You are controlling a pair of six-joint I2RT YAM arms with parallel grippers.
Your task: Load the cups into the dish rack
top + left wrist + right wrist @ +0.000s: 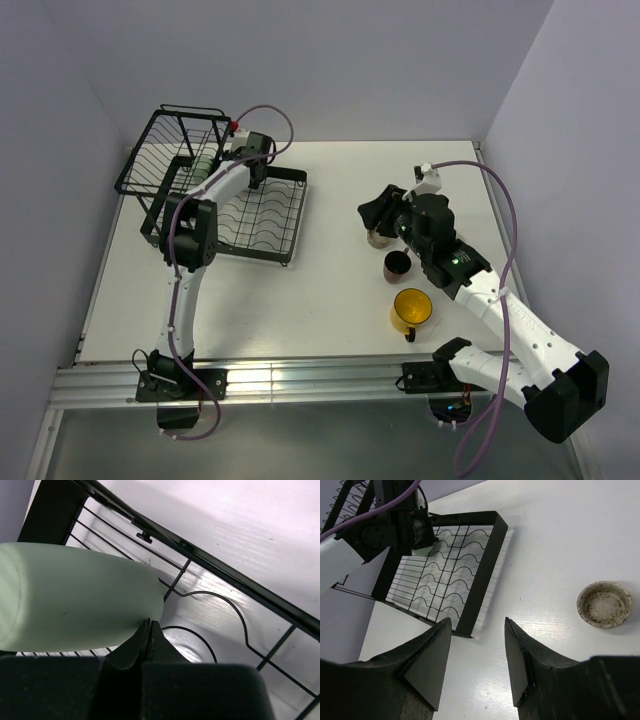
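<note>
Top view: dish rack (195,110) sits at the far left of the desk (330,190). Three cups stand well to the rack's right. The beige speckled cup (378,238) is half hidden under the R arm, w/ the brown mug (397,264) just beside it. The yellow mug (411,310) is farthest from the rack, handle toward the near edge. The green tumbler (203,165) is only a small pale patch here, inside the rack by the L arm's wrist.

L wrist view adds what the top view can't. The tumbler's side fills the left of the frame over straight rack wires, w/ curved slot wires past its rounded end. Upright or tipped: can't tell. L fingers (145,640) are pressed together, tips right at the tumbler's edge, not around it. Contact can't be judged.

R wrist view: R fingers (427,665) stand apart, only desk btwn them. The rack's curved-slot tray lies ahead. The beige cup sits off to the side away from the rack, mouth up, its inside speckled, a detail the top view hides.
</note>
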